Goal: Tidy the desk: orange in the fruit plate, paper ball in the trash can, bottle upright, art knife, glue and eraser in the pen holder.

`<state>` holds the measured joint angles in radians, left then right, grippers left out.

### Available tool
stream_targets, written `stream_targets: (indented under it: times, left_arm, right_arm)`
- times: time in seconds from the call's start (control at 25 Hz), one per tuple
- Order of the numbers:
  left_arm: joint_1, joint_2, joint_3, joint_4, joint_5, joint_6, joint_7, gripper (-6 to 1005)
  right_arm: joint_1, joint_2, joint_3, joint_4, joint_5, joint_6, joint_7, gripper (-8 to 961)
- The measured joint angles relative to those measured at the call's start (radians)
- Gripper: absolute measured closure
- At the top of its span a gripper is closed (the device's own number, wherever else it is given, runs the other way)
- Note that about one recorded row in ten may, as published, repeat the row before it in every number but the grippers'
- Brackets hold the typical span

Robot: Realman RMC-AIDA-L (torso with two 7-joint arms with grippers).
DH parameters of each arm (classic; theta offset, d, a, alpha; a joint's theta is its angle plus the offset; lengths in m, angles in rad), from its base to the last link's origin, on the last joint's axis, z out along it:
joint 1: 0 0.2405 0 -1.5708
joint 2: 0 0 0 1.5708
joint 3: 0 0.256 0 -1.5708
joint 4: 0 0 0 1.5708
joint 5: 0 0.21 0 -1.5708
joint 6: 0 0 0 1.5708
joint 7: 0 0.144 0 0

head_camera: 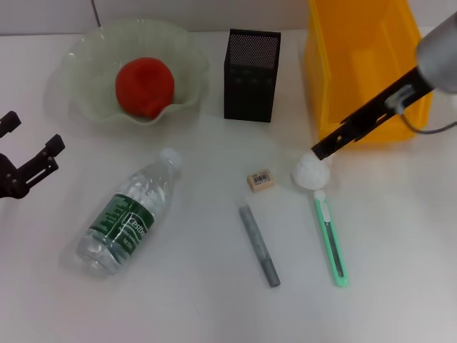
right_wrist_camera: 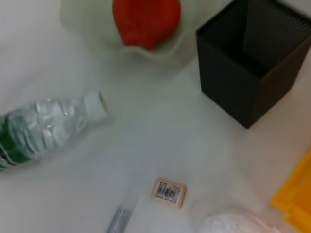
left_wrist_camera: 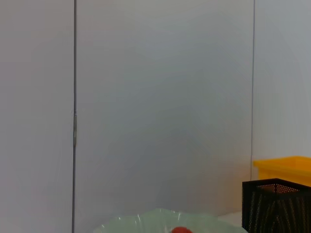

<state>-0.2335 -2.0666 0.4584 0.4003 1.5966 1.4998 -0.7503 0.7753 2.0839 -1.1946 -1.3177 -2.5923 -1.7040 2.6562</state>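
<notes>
The orange point(head_camera: 145, 86) lies in the pale green fruit plate point(head_camera: 86, 50) at the back left. On the desk point(head_camera: 200, 300) the bottle point(head_camera: 132, 214) lies on its side, cap toward the plate. The eraser point(head_camera: 260, 180), the grey glue point(head_camera: 259, 245) and the mint-green art knife point(head_camera: 330, 239) lie loose near the middle. My right gripper point(head_camera: 323, 150) reaches down from the right and its tip is still above the paper ball point(head_camera: 312, 171), in front of the trash can point(head_camera: 364, 64). The pen holder point(head_camera: 251, 75) stands behind them. My left gripper point(head_camera: 30, 137) hangs open at the left edge.
The right wrist view shows the paper ball point(right_wrist_camera: 238, 222) close below, the eraser point(right_wrist_camera: 169, 191) beside it and the pen holder point(right_wrist_camera: 248, 63) beyond. In the left wrist view there is mostly a grey wall above the plate rim point(left_wrist_camera: 160, 219) and the pen holder point(left_wrist_camera: 277, 206).
</notes>
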Motion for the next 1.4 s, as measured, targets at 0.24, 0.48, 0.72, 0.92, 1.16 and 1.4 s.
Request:
stream_targets:
  times: [0.24,0.48,0.72,0.92,1.16,1.4]
  left_arm:
    - [-0.008,0.0,0.005,-0.009,0.012,-0.005,0.005,152]
    - [-0.004,0.0,0.005,-0.011,0.013,-0.005,0.015,155]
    - [0.002,-0.001,0.01,-0.011,0.013,-0.005,0.016,158]
    - [0.003,-0.001,0.011,-0.013,0.013,-0.005,0.016,160]
    - [0.001,-0.001,0.011,-0.02,0.013,-0.002,0.016,163]
    - [0.001,-0.001,0.011,-0.022,0.012,-0.002,0.027,166]
  right_arm:
    - [0.012,-0.001,-0.073,0.121,-0.023,0.116,0.001,146]
    - [0.025,0.0,-0.105,0.214,-0.022,0.19,-0.006,154]
    - [0.037,0.001,-0.17,0.279,-0.019,0.256,-0.006,163]
    - [0.06,0.003,-0.204,0.352,-0.019,0.312,-0.001,170]
    - [0.074,0.004,-0.212,0.402,-0.008,0.358,-0.001,178]
    - [0.077,0.004,-0.213,0.41,-0.008,0.36,-0.004,258]
